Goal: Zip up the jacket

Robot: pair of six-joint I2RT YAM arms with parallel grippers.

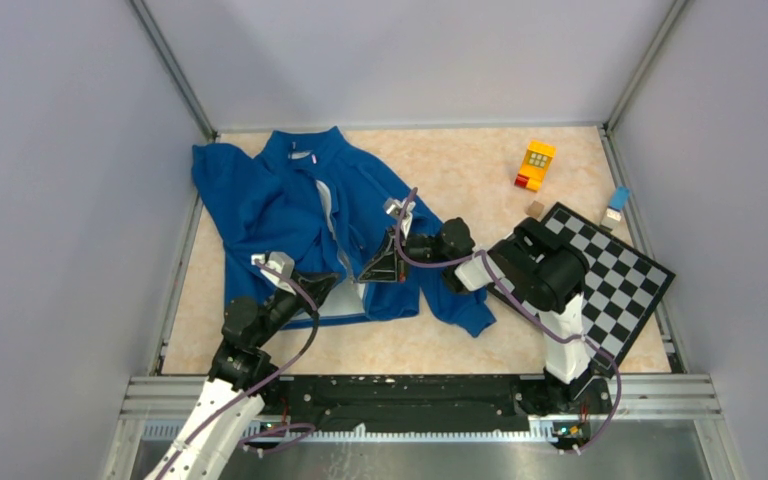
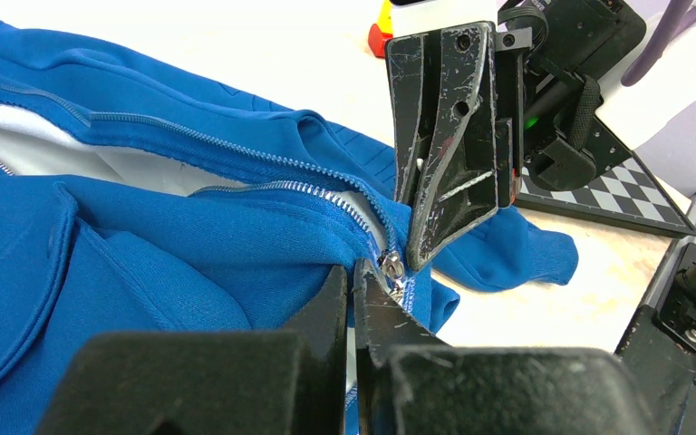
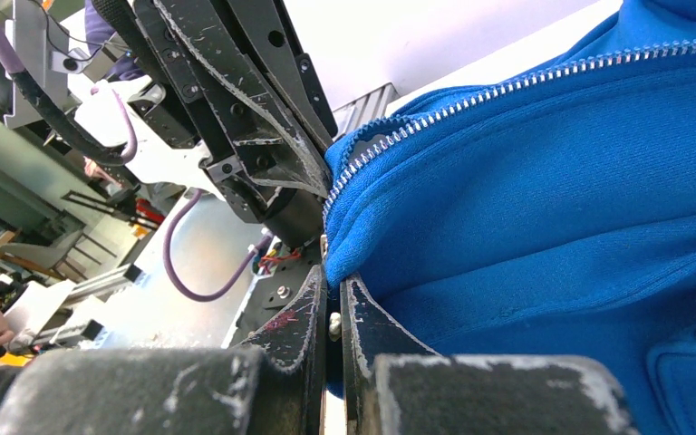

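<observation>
The royal-blue jacket (image 1: 280,205) lies spread on the table, its front open and the pale lining showing. In the left wrist view the jacket (image 2: 190,245) has its two zipper rows apart, and the silver slider (image 2: 390,265) sits low at the hem. My left gripper (image 2: 352,272) is shut on the hem just beside the slider; it also shows in the top view (image 1: 338,283). My right gripper (image 3: 333,281) is shut on the zipper slider's pull tab. Its tip (image 2: 414,258) meets the slider. Both grippers (image 1: 370,275) nearly touch.
A black-and-white chessboard (image 1: 610,275) lies at the right under the right arm. A yellow toy block (image 1: 536,163), a small brown cube (image 1: 534,208) and small blue and white pieces (image 1: 616,205) sit at the back right. Grey walls enclose the tabletop (image 1: 460,180).
</observation>
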